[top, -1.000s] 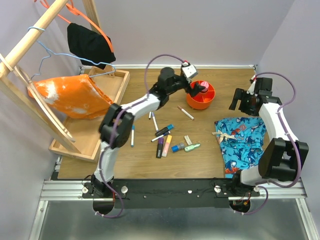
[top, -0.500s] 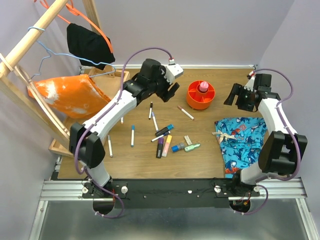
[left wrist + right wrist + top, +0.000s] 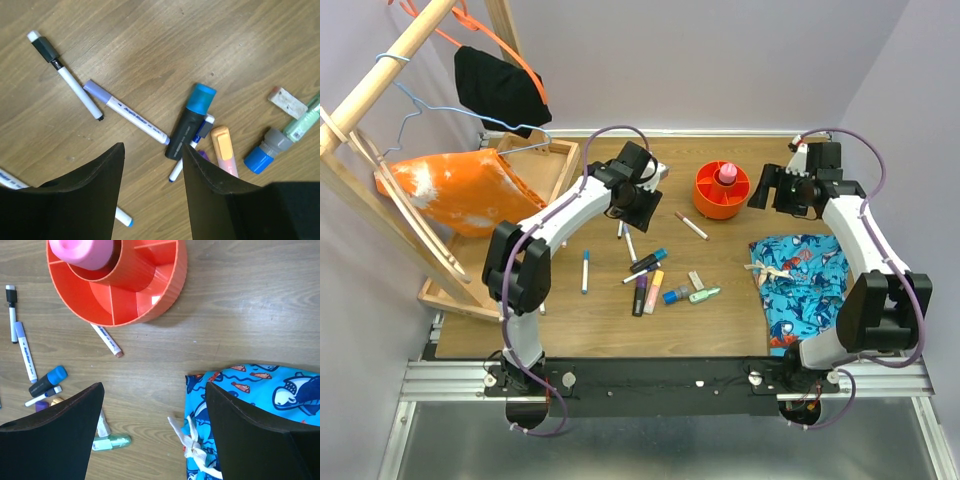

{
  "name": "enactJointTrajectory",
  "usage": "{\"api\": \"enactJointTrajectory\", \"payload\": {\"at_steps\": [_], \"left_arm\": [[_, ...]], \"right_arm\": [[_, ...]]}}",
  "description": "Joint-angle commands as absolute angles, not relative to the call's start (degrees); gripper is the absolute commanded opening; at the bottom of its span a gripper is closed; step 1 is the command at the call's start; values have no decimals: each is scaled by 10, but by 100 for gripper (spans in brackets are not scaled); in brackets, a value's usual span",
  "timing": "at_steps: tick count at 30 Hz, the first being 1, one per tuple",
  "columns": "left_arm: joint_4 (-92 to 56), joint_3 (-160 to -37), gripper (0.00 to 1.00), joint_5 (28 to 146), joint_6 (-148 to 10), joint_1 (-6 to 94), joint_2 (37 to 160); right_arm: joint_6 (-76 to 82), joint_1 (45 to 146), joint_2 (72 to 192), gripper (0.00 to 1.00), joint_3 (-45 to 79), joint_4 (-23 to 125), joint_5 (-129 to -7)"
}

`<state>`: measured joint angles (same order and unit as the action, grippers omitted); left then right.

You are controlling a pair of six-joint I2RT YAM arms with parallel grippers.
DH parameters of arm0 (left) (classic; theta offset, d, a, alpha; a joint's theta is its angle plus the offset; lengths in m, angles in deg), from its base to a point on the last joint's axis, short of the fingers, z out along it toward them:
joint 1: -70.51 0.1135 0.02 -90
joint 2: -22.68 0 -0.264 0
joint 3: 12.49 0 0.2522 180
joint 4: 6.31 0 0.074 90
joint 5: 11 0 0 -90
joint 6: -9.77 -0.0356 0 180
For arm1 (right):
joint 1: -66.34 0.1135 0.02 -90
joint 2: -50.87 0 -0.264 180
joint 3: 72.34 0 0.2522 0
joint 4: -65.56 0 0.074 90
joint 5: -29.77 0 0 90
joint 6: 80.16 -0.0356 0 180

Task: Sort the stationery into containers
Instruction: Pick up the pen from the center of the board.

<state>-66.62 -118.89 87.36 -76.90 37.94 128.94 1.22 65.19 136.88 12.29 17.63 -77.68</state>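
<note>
The orange-red pot (image 3: 721, 190) stands at the back of the table with a pink marker (image 3: 726, 175) upright in its centre cup; both show in the right wrist view, the pot (image 3: 150, 285) and the marker (image 3: 82, 250). Loose pens and markers lie mid-table: a red-tipped pen (image 3: 691, 226), a black marker with a blue cap (image 3: 192, 122), a purple-capped pen (image 3: 125, 111), a black-capped pen (image 3: 65, 75), an orange marker (image 3: 224, 155), a green marker (image 3: 111, 442) and an eraser (image 3: 287, 100). My left gripper (image 3: 638, 207) is open and empty above the pens (image 3: 152, 147). My right gripper (image 3: 770, 188) is open and empty right of the pot (image 3: 154, 387).
A blue patterned cloth (image 3: 800, 285) lies at the right of the table. A light-wood tray (image 3: 560, 165) holding an orange cloth (image 3: 450, 195) sits at the left under a wooden rack with hangers and a black garment (image 3: 498, 90).
My left gripper pulled away from the pot to the left and came down over the loose pens. My right gripper moved left toward the pot.
</note>
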Motion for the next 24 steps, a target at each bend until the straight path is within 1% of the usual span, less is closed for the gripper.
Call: {"api": "enactJointTrajectory", "payload": {"at_steps": [1,3,6,10,15,17,24], "left_arm": [[-676,-1209,57,860,-713,385,1331],[-677,-1211,56,856,-721,388,1346],[-683,-1199,57,861,-722,388,1354],[-669,-1184,58,863,-707,389,1361],[-668,-1232,56,860,-718,390,1412],[-673,-1254,52,863,-722,390,1426],[-675,-1264,51,864,-720,400,1451]], "right_arm": [[39,649,1337,89,92,211,-803],[54,652,1334,89,75,233,-814],[40,653,1342,89,92,234,-817],[34,655,1329,88,83,274,-825],[33,655,1335,88,96,266,-824],[29,655,1337,88,99,264,-825],[24,655,1340,88,101,267,-819]]}}
